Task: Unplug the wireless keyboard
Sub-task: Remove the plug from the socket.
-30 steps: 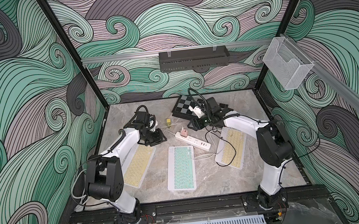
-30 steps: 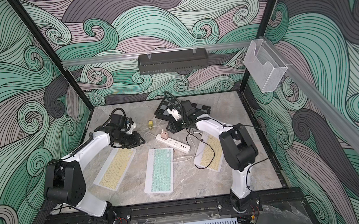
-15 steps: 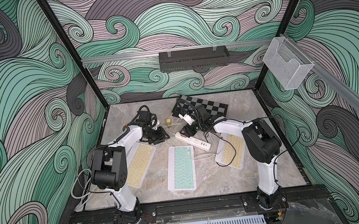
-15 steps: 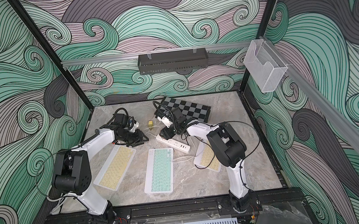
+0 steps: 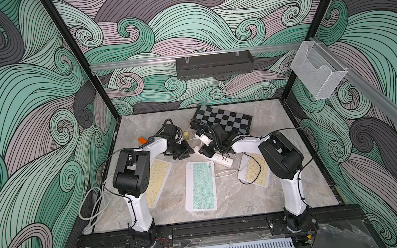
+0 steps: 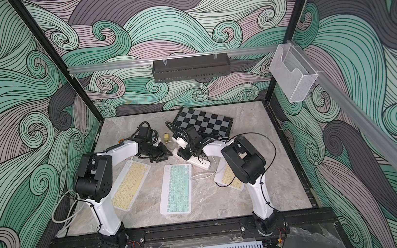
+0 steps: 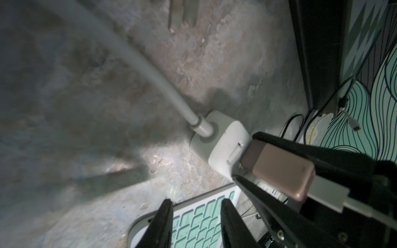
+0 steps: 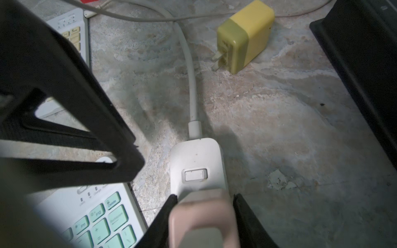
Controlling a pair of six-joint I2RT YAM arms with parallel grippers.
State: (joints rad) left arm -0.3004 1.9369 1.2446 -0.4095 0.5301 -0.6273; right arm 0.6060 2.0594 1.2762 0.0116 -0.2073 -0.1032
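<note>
The green wireless keyboard [image 5: 200, 185] [image 6: 176, 188] lies mid-table in both top views. Behind it sits a white power strip [image 5: 225, 159] [image 8: 198, 158] with a pink charger [image 8: 202, 216] [image 7: 277, 169] plugged into its end near the switch. My right gripper [image 8: 205, 196] [image 5: 205, 151] is closing on that pink charger, one jaw on each side. My left gripper [image 7: 196, 204] [image 5: 187, 154] hovers open and empty over the green keyboard's corner [image 7: 193, 223], just beside the strip. A thin white cable [image 5: 223, 174] leaves the keyboard's right edge.
Yellow keyboards lie at the left [image 5: 157, 177] and right [image 5: 255, 171]. A loose yellow charger [image 8: 245, 35] [image 5: 186, 134] rests behind the strip, near its thick white cord [image 8: 191, 70]. A folded chessboard [image 5: 227, 122] sits at the back. The two grippers are nearly touching.
My right gripper came down from the chessboard to the strip's end and is closing on the pink charger. My left gripper moved right, toward the strip.
</note>
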